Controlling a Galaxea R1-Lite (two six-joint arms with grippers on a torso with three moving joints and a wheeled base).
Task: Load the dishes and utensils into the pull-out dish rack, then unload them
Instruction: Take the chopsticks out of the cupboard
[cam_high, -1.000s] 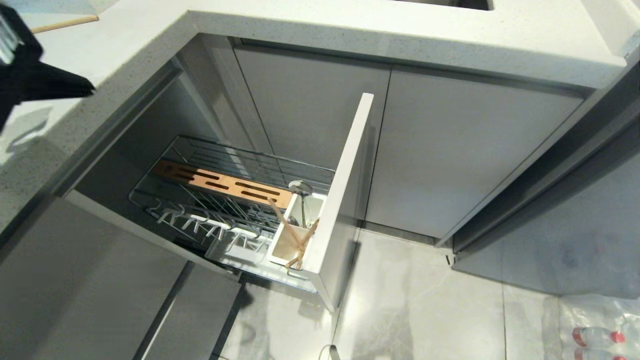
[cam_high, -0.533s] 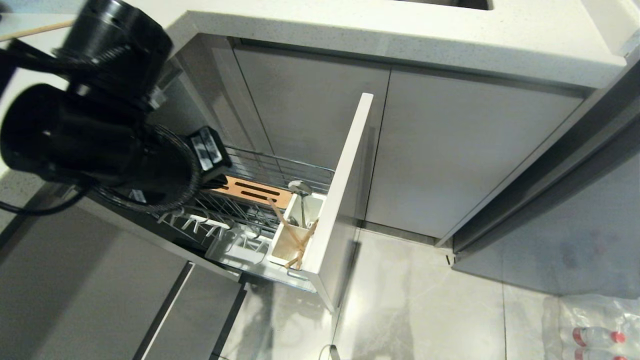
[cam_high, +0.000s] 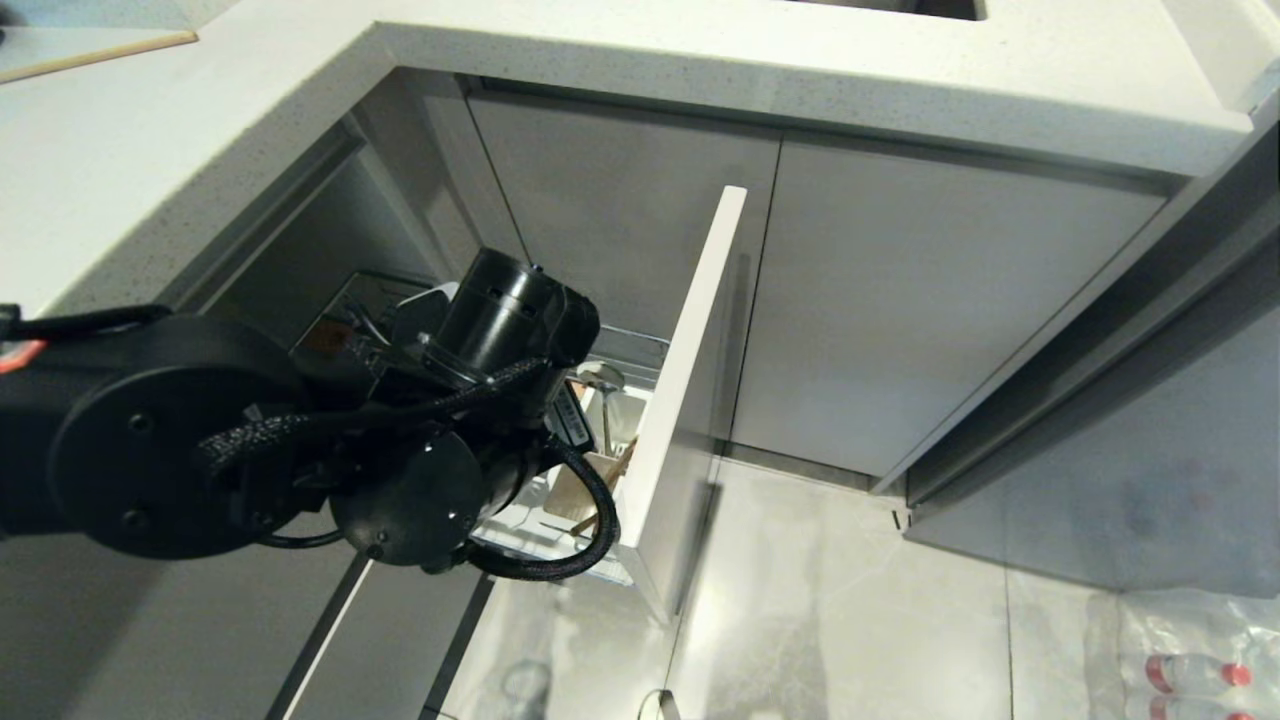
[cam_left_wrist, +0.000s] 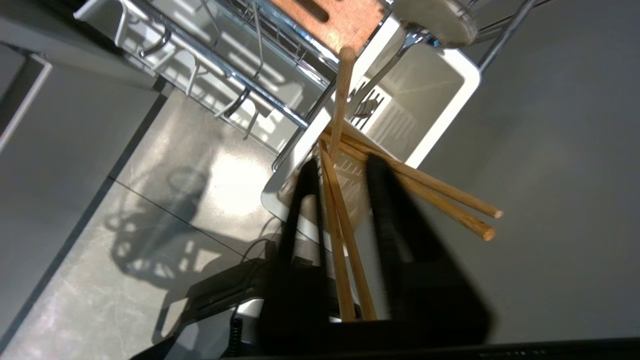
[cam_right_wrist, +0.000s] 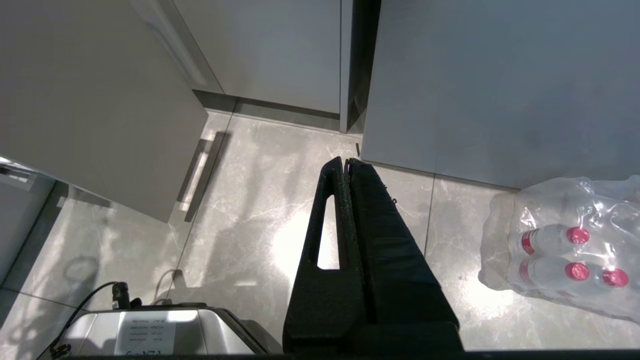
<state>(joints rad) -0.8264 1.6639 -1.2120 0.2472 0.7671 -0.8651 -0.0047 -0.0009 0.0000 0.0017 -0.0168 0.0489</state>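
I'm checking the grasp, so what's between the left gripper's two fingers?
In the left wrist view, two chopsticks, leaning out of the white utensil cup, run through the gap of the left gripper, whose jaws stand apart.

I saw pale, smooth wood chopsticks (cam_left_wrist: 345, 240), a glossy chrome wire rack (cam_left_wrist: 260, 80), a matt white plastic utensil cup (cam_left_wrist: 450, 105), a speckled stone-like counter (cam_high: 700, 60) and polished marble-look floor (cam_high: 850, 620).

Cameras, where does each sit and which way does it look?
Head view: on the head, looking down at the pulled-out rack; left arm shows.
Left wrist view: behind the left jaws, facing chopsticks in the white cup.
Right wrist view: behind the shut right jaws, facing floor and water bottles.
Shared: head and left wrist both see the cup.
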